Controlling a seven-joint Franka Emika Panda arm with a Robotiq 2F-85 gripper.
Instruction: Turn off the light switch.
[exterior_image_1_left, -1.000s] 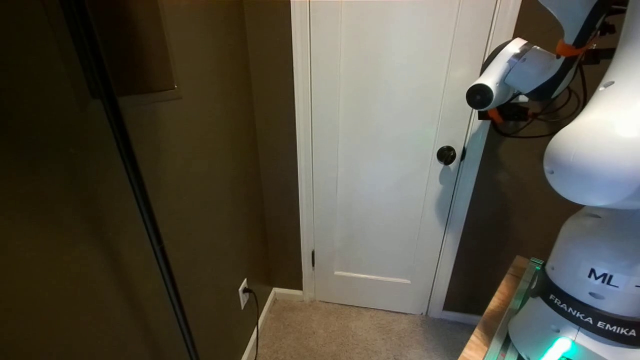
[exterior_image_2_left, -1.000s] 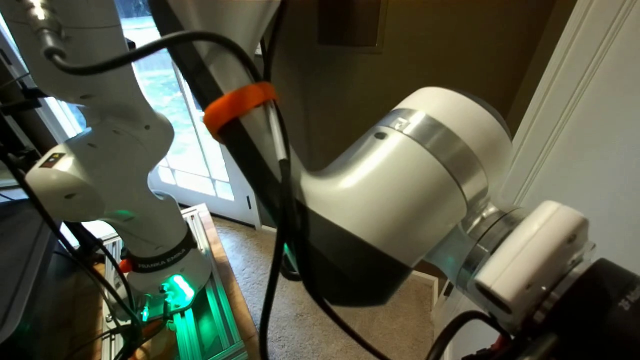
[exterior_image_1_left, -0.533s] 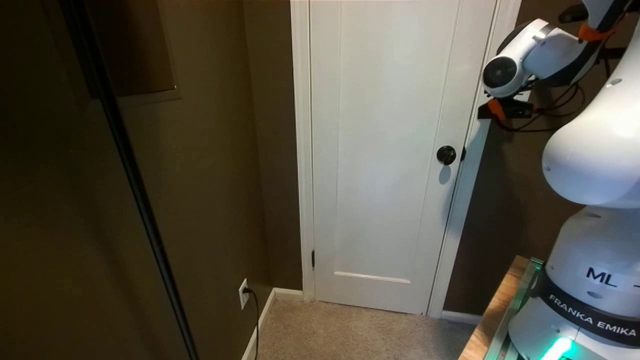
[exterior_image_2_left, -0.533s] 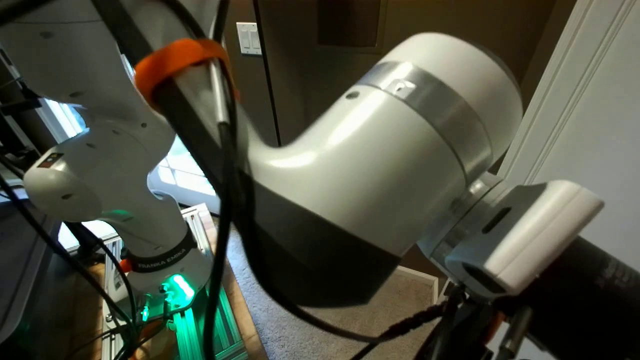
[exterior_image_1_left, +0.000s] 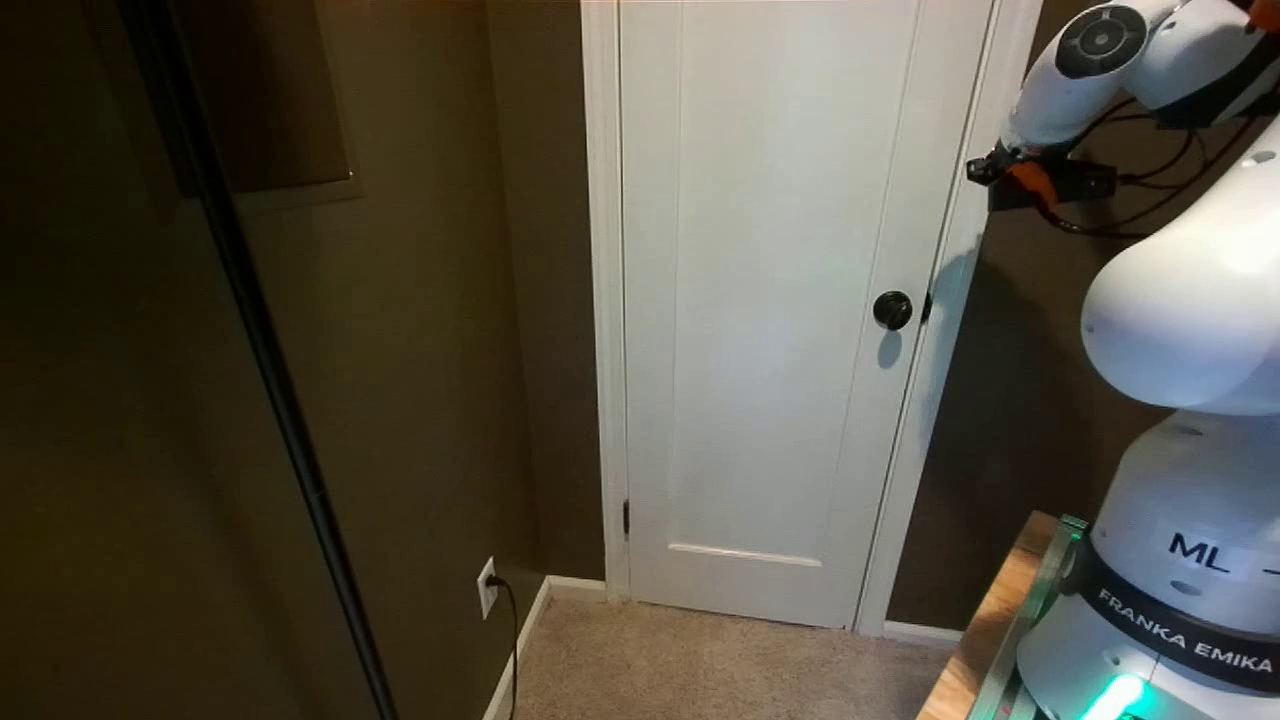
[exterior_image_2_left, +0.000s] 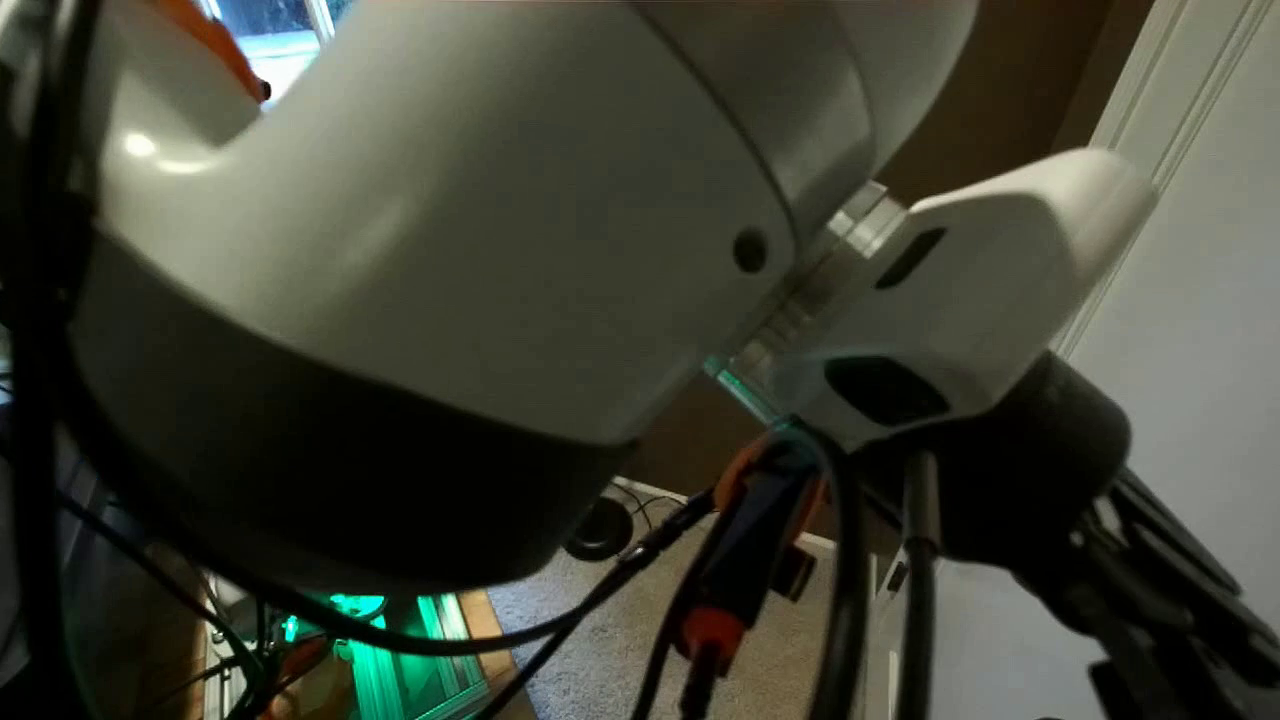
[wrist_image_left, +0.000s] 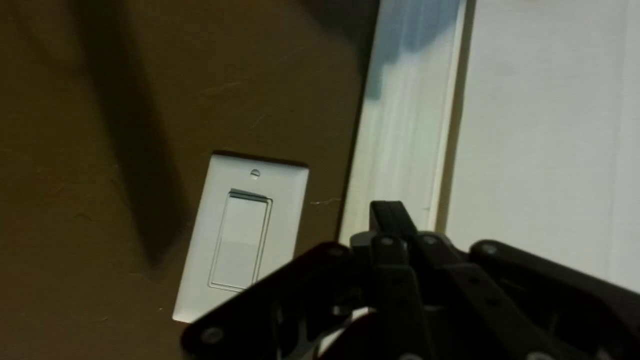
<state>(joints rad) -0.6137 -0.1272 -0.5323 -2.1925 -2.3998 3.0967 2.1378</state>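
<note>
The light switch (wrist_image_left: 242, 235) is a white upright plate with a wide rocker on the brown wall, left of the middle in the wrist view. It looks slightly tilted there, and its lower right corner is hidden behind a gripper finger. Neither exterior view shows it. My gripper (wrist_image_left: 392, 217) is shut and empty, its black fingertips together. In the wrist view the tips lie right of the plate, in front of the white door frame, seemingly apart from the switch. The gripper also shows at the lower right in an exterior view (exterior_image_2_left: 1180, 600) and as a small dark shape in an exterior view (exterior_image_1_left: 988, 168).
The white door frame (wrist_image_left: 400, 145) and white door (wrist_image_left: 540, 140) stand right of the switch in the wrist view. A dark door knob (exterior_image_1_left: 893, 310) sticks out from the door. Black cables (exterior_image_2_left: 540, 635) hang along the arm. An outlet plate (exterior_image_1_left: 487, 588) sits near the floor.
The forearm and wrist have risen and moved right in an exterior view, and the wrist has turned. In an exterior view the arm looms larger and the gripper's fingers have come into sight.
</note>
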